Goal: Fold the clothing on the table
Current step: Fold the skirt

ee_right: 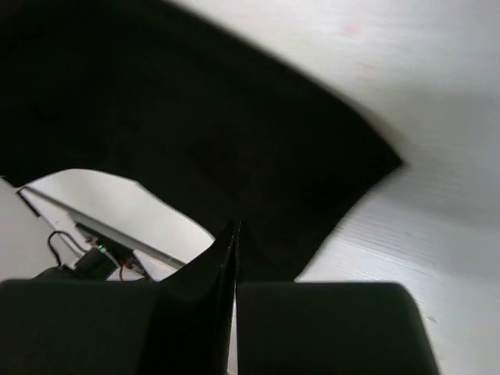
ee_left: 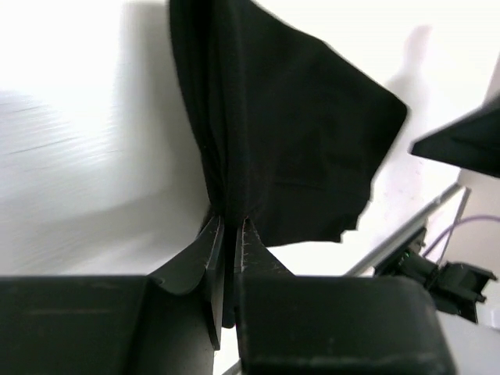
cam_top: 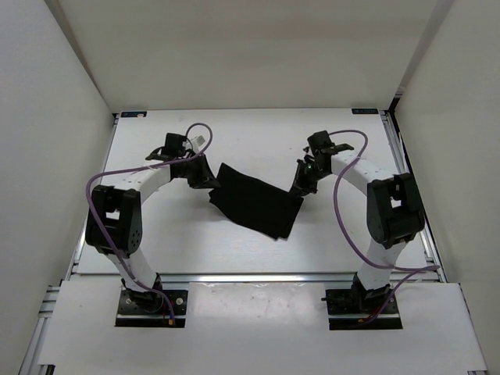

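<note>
The black clothing [cam_top: 254,201] hangs from my left gripper over the middle of the white table [cam_top: 258,133], sagging toward the near side. My left gripper [cam_top: 211,184] pinches its left end. In the left wrist view the clothing [ee_left: 289,133] is bunched into the narrow gap of the gripper [ee_left: 227,225] and fans out beyond the tips. My right gripper [cam_top: 301,190] is empty, near the right corner. From the right wrist camera, the clothing [ee_right: 195,133] spreads beneath the tips of that tightly shut gripper [ee_right: 237,228].
White walls [cam_top: 47,101] enclose the table on three sides. Aluminium rails [cam_top: 258,277] run along its near and side edges. Purple cables [cam_top: 344,211] loop beside both arms. The right arm's dark body [ee_left: 461,141] shows at the edge of the left wrist view.
</note>
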Available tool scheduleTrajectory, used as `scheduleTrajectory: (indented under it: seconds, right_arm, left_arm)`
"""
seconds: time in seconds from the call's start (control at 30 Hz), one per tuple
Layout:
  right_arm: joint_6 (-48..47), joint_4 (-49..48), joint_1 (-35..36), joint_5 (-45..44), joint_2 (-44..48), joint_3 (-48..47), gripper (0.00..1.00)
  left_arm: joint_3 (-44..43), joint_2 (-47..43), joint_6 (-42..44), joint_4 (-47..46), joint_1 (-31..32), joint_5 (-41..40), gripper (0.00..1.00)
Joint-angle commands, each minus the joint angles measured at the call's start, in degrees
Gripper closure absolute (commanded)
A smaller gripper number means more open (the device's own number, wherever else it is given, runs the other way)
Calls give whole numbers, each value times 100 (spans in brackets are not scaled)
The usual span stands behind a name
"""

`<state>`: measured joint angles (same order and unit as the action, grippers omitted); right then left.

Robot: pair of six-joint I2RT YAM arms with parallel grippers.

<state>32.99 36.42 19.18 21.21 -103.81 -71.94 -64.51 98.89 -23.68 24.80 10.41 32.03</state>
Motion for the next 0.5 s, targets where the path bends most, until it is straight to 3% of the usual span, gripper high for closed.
scheduleTrajectory:
  seconds: [0.0, 0.47]
  right_arm:
    - [-170, -118, 234, 603, -192, -504, 100]
    - [-337, 84, 683, 753, -1905, -2341, 100]
  left_arm:
    - [-281, -432, -110, -18, 224, 207, 100]
    - [-211, -556, -154, -1, 295, 320, 100]
